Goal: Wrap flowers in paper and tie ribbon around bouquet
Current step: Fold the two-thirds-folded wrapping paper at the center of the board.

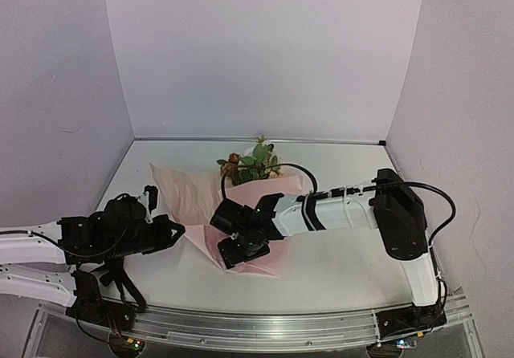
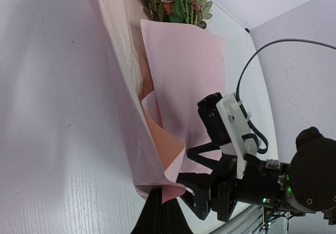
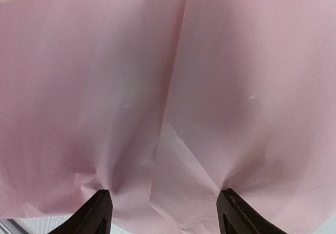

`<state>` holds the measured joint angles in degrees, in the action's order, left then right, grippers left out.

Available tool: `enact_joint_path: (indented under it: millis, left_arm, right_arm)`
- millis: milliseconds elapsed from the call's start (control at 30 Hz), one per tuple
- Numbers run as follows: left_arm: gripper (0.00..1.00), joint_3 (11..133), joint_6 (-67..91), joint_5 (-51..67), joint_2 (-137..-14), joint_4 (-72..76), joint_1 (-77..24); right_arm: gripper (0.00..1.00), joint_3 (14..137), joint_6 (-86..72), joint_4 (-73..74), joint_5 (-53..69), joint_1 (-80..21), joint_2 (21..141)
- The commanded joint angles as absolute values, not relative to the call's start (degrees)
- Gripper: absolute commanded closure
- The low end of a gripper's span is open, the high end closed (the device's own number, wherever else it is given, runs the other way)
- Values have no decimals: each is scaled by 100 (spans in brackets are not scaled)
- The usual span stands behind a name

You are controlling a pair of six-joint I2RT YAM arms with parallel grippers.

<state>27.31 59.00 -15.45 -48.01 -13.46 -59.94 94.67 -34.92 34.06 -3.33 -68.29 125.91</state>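
The flowers [image 1: 250, 161] lay on the white table [image 1: 345, 262] towards its far side, their rose heads and green leaves poking out beyond the far end of the paper [image 1: 193, 193]. The pale pink sheet was folded loosely over the stems, one flap laid across another, with its left side standing up off the table. The right gripper [image 3: 163, 205] hung over the near end of the folded sheet. Its jaws stood apart around nothing, and both fingertips [image 3: 98, 205] pressed down on the paper, which puckered at each tip. The left gripper [image 2: 157, 215] was low at the near left corner of the sheet, its jaws closed on the paper's edge.
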Motion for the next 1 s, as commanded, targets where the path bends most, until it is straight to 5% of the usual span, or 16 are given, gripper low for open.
enact_joint_path:
  millis: [0, 500, 767, 967]
  left_arm:
    - [100, 2876, 5902, -1705, -4714, -1256, -5987]
    - [100, 2980, 5798, -1636, -4794, -1216, -5985]
    - [100, 2866, 5606, -1618, -4668, -1187, -5985]
    - [100, 3266, 4570, -1182, -5124, -898, -5985]
  right_arm:
    - [29, 9419, -3467, 3338, -268, -6975, 12490]
    - [35, 9684, -3478, 3845, -660, -7093, 12974]
    - [20, 9513, -2991, 3778, -398, -7093, 12005]
    - [19, 8926, -2950, 3633, -302, -7070, 11018]
